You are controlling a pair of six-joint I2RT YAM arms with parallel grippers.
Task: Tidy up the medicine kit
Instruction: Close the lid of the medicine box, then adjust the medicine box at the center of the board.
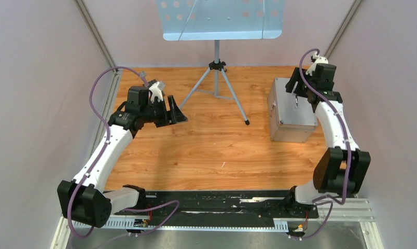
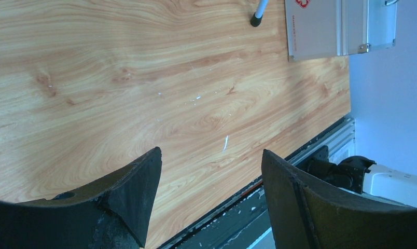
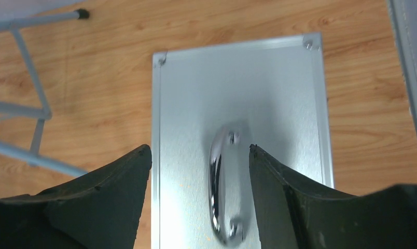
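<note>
The medicine kit [image 1: 292, 114] is a shut silver-grey aluminium case standing at the right of the wooden table, with its chrome handle [image 3: 224, 192] on top. My right gripper [image 1: 299, 98] hangs just above that top. In the right wrist view the right gripper [image 3: 198, 150] is open, and the handle lies between the jaws, closer to the right finger [image 3: 289, 202] and not clamped. My left gripper [image 1: 179, 115] hovers over bare wood at the left. It is open and empty [image 2: 211, 151], with the case [image 2: 320, 26] far off in its view.
A tripod stand [image 1: 217, 78] with a pale blue perforated plate [image 1: 219, 18] stands at the back centre, one foot [image 1: 247, 123] close to the case's left side. Plain walls close in both sides. A black mounting rail [image 1: 222, 205] runs along the near edge.
</note>
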